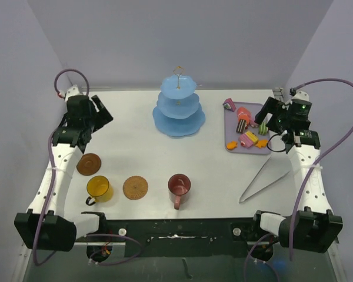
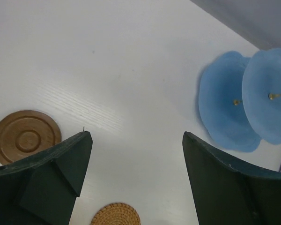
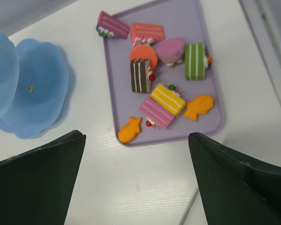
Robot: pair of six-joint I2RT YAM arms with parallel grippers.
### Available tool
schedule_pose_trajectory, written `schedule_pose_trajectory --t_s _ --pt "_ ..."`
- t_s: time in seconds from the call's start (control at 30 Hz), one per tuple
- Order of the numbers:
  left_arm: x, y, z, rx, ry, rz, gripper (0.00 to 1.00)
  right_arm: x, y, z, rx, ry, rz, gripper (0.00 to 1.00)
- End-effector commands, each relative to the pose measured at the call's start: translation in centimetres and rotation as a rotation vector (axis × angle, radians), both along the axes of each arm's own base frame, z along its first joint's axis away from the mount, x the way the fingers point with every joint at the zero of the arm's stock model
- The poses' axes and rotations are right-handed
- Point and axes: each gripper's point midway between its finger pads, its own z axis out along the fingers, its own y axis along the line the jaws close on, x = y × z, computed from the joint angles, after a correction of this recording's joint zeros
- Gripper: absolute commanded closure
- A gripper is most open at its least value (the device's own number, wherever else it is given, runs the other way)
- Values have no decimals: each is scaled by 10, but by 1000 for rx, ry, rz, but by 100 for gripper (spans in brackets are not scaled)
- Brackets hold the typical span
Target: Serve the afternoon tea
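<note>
Top external view: scalloped light-blue stand [image 1: 178, 108] at the far middle of the table [image 1: 129, 129]; translucent yellow mug [image 1: 98, 188], dark-red mug [image 1: 180, 185], smooth wooden coaster [image 1: 89, 164] and woven coaster [image 1: 135, 188] across the near half. Right wrist view resolves the striped toy cakes [image 3: 167, 99] on the flat lilac tray [image 3: 117, 70]. Left gripper [image 2: 136, 136] and right gripper [image 3: 136, 136] gape wide, empty.

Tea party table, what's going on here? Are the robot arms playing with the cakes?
Nothing is being held yet. The left claw hangs open above the table near the wooden coaster. The right claw hangs open over the lilac tray, where all the toy cakes lie. The blue stand is empty. The yellow mug and red mug sit on the table, not on coasters.
</note>
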Motion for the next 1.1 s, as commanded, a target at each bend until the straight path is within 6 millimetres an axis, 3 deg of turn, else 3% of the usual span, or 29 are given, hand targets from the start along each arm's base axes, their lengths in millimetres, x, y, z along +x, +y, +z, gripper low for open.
schedule_pose_trajectory --t_s 0.0,0.1,0.27,0.33,0.53,0.77,0.93,1.07 --pt "17 -62 -7 -74 81 -220 23 14 31 -12 192 53 91 2" --pt "24 -93 -21 -140 117 -297 23 26 49 -23 246 106 129 2" --pt "36 -137 -14 -289 35 -405 22 42 79 -39 320 194 157 2" --pt "46 -152 1 -340 -14 -440 23 46 89 -43 334 219 171 2" --pt "96 -186 69 -367 -172 -540 27 47 101 -56 351 276 167 2" --pt "150 -237 157 -184 -450 -760 28 37 105 -66 363 309 166 2" --pt "174 -253 179 -27 -617 -856 28 28 100 -67 342 311 159 2" --pt "186 -267 174 -4 -639 -929 28 21 93 -64 317 287 139 2"
